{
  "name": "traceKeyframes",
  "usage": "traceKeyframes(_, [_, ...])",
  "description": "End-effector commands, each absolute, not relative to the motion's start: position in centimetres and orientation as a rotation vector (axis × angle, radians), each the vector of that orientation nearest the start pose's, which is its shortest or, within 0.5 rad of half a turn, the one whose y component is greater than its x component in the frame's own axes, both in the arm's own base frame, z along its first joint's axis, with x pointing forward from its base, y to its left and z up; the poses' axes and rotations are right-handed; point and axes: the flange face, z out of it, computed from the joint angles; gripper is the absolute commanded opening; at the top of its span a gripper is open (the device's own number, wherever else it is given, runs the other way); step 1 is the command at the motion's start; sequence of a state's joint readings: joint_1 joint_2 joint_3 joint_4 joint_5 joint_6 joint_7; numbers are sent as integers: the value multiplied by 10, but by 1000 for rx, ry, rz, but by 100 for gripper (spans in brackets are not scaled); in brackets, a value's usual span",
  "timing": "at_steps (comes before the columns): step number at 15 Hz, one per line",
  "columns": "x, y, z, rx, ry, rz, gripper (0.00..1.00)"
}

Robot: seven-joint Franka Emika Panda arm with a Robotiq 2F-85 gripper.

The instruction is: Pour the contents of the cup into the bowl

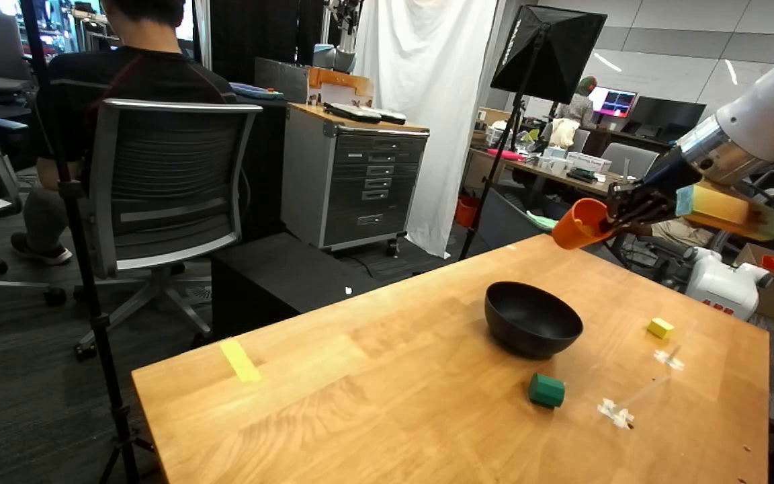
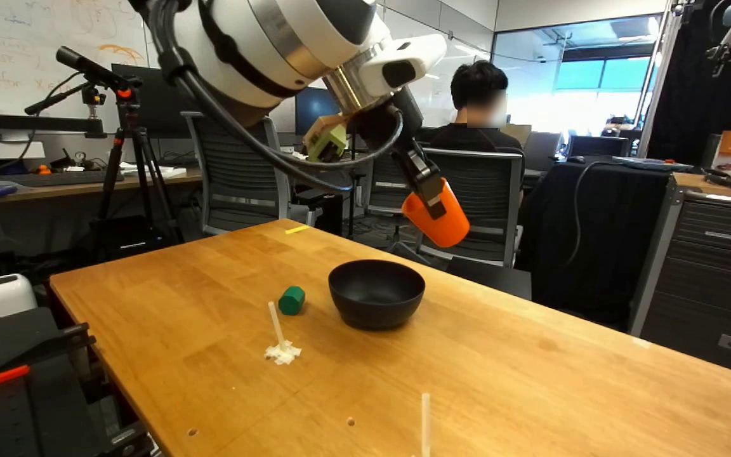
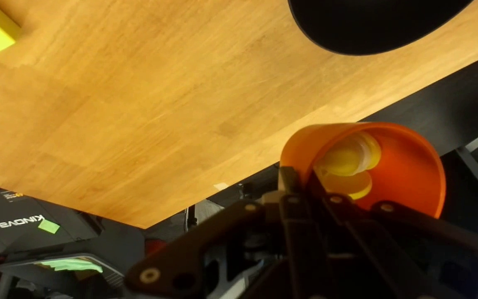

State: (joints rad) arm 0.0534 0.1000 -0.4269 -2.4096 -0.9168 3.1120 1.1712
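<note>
Gripper (image 3: 302, 179) pinched narrow on the wall of the cup (image 2: 451, 225); looks like one finger inside, one outside. Cup's in the air, tilted, mouth leaning back toward the arm (image 2: 254, 38). Contents (image 3: 342, 160) are in it: yellow roundish bits lying against the wall by the inner finger. Count unclear. Pour not done yet.

Bowl (image 2: 376, 311) upright on the table (image 1: 360, 383), lower and off to one side; wrist view shows wood between it and the cup, so I'd say we're not over it.

To do it well: keep mouth up, shift across till the lip is over bowl center, drop near the rim without touching, then roll slow. Pour over a lip clear of the fingers, else bits may snag on the inner one. They'll probably let go in a clump. Pinch is only on the wall, cup could swivel, so no jerks. Hold tipped till the last bit falls.

Green block (image 1: 547, 390) near the bowl, on the side away from the cup: don't overshoot. Yellow block (image 1: 660, 328) well apart, no bother.
</note>
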Motion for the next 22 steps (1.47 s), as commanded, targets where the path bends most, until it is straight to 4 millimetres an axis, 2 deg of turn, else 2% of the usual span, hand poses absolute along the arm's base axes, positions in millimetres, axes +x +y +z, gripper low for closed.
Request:
traceKeyframes(1, [505, -116, 335, -2922, 933, -1086, 3])
traceKeyframes(8, [502, -67, 334, -2931, 856, -1265, 3])
traceKeyframes(12, [491, -44, 314, -2932, 831, -1389, 3])
traceKeyframes(16, [479, -34, 289, -2955, 822, -1488, 3])
traceKeyframes(22, [469, -34, 271, -2934, 862, -1634, 2])
